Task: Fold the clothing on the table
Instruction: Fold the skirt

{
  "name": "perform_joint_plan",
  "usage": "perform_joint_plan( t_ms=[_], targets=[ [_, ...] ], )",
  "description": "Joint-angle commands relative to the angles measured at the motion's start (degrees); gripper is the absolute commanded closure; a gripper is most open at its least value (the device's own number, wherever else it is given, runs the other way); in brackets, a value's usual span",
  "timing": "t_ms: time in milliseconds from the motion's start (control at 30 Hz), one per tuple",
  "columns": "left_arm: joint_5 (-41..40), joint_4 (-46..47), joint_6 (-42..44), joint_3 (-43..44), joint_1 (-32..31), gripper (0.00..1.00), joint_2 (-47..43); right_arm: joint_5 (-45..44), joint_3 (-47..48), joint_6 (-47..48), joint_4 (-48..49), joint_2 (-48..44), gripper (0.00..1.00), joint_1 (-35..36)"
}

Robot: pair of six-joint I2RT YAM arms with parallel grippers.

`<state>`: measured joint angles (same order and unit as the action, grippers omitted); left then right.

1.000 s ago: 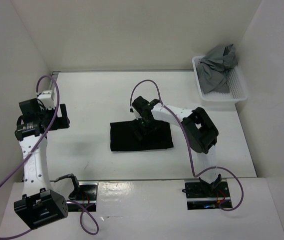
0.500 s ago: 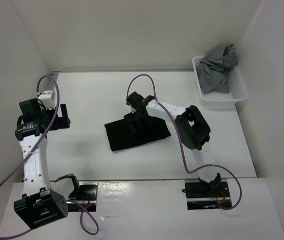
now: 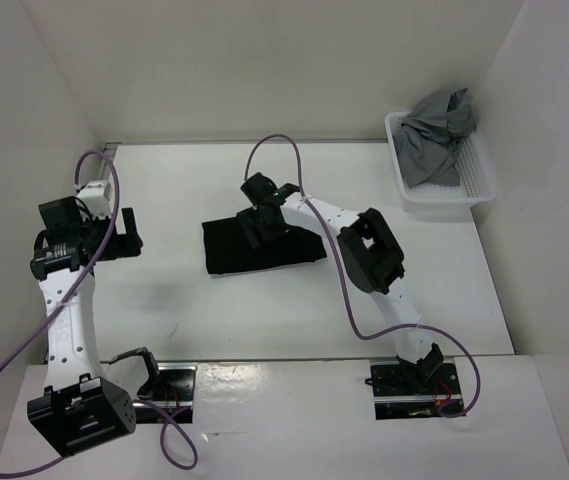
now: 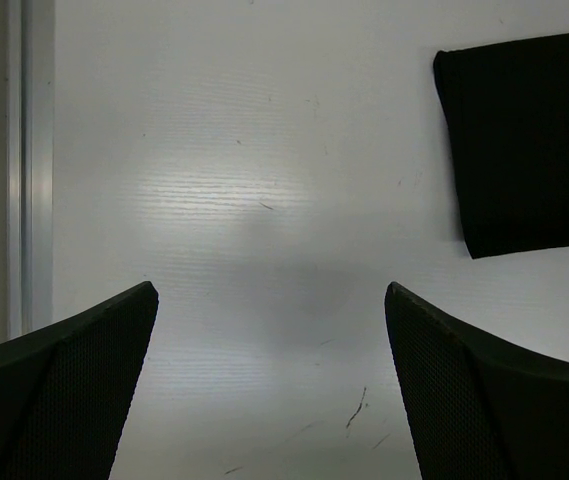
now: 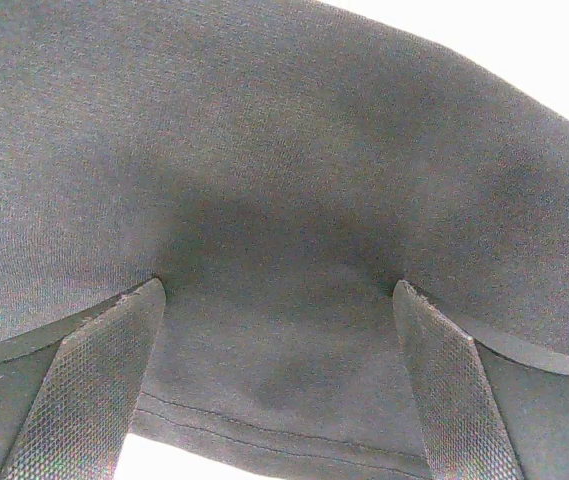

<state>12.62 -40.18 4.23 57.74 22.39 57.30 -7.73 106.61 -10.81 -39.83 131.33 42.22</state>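
The black clothing (image 3: 232,252) lies flat on the table (image 3: 164,180), near the table's middle and a little toward its far edge. It is a folded rectangle, set slightly askew to the table's sides. The right gripper (image 3: 261,222) is down on the clothing's far edge, and the arm reaches in from the table's near right side. In the right wrist view its fingers (image 5: 94,370) stand spread wide, with the dark knit cloth (image 5: 284,150) filling the space between them and nothing pinched. The left gripper (image 3: 116,232) hangs over the table's left part, well apart from the clothing. Its jaws are open over bare white surface, and the clothing's corner (image 4: 529,140) shows beyond them. A white plastic basket (image 3: 464,185) holding a grey garment (image 3: 439,135) sits at the table's far right corner.
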Motion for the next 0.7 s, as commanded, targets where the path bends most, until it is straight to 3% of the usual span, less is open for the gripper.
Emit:
perform_joint_plan(
  t_ms=[0,233,400,533,667],
  targets=[
    [3.5,1.2,0.4,-0.3,0.4,0.0,0.0,-4.3,2.2,-0.6,0.9,3.0,0.01,0.5],
    [16.6,0.0,6.0,0.9,-3.2,0.0,4.2,-3.4,5.2,5.0,-3.4,-6.2,0.01,1.2],
    [28.1,-0.2,8.2,5.0,-6.3,0.0,20.3,0.4,7.4,11.7,-7.7,-13.8,0.01,0.4],
    [38.0,-2.7,11.1,13.6,-7.6,0.0,35.0,1.0,-2.5,17.4,-4.6,-24.9,0.01,-2.3],
    [41.3,2.7,7.4,18.2,-9.4,0.01,46.6,2.5,-10.5,19.3,-3.8,-31.3,0.01,-7.5]
  ],
)
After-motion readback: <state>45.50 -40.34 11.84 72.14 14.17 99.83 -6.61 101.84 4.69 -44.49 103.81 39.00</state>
